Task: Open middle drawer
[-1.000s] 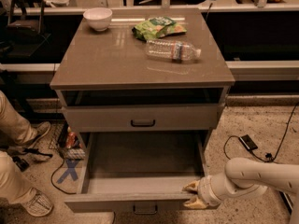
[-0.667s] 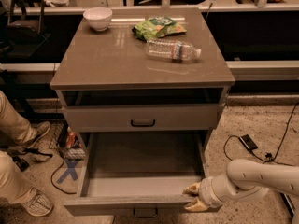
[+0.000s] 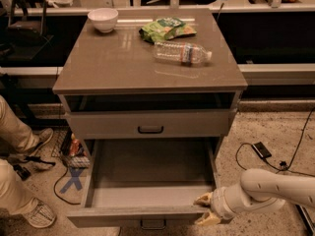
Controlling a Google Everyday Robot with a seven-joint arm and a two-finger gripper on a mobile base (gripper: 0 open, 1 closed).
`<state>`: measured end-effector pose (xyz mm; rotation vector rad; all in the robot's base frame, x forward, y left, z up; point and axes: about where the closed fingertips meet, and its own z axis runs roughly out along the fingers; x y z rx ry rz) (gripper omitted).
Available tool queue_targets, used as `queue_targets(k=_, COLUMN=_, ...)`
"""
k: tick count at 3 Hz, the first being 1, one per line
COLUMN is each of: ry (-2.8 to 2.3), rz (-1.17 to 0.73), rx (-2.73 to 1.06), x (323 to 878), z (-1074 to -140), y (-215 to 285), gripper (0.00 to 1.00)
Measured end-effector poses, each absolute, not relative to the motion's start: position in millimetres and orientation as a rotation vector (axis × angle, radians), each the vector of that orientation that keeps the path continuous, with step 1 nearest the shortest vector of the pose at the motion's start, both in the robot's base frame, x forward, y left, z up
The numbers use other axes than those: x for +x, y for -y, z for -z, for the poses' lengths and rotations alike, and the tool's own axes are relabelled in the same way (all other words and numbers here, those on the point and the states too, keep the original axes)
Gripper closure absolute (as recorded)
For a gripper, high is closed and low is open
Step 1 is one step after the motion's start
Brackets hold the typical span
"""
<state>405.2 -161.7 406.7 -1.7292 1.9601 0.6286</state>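
The middle drawer (image 3: 147, 173) is pulled far out of the grey-taupe cabinet and shows a plain grey, empty inside. Its front panel (image 3: 123, 217) faces the floor edge of the view, with the black bar handle (image 3: 153, 224) wholly in view near the bottom. My gripper (image 3: 204, 209) is at the right end of that front panel. Its yellowish fingertips (image 3: 203, 198) are spread, one over the inside of the drawer and one on the outer face of the front. The white arm (image 3: 275, 188) reaches in from the right.
The shorter drawer above (image 3: 150, 124) is shut. On the cabinet top (image 3: 113, 63) lie a white bowl (image 3: 103, 18), a green snack bag (image 3: 166, 28) and a plastic bottle (image 3: 182, 52). A person's legs and shoes (image 3: 19, 181) are at left. Cables (image 3: 261, 151) lie on the floor at right.
The gripper has stayed about in place at the drawer's right front corner. The drawer stays pulled out, about where it was.
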Motion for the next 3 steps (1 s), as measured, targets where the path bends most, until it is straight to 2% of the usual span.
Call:
queue_targets(k=1, ry=-1.940, rz=-0.627, rx=-1.707, x=406, z=-412, y=165, gripper=0.03)
queue_targets(k=2, ry=-1.913, rz=-0.617, rx=-1.693, x=410, z=-424, y=169, gripper=0.00)
queue_targets(k=3, ry=-1.932, rz=-0.529, rx=-1.701, x=420, z=-447, y=182, gripper=0.00)
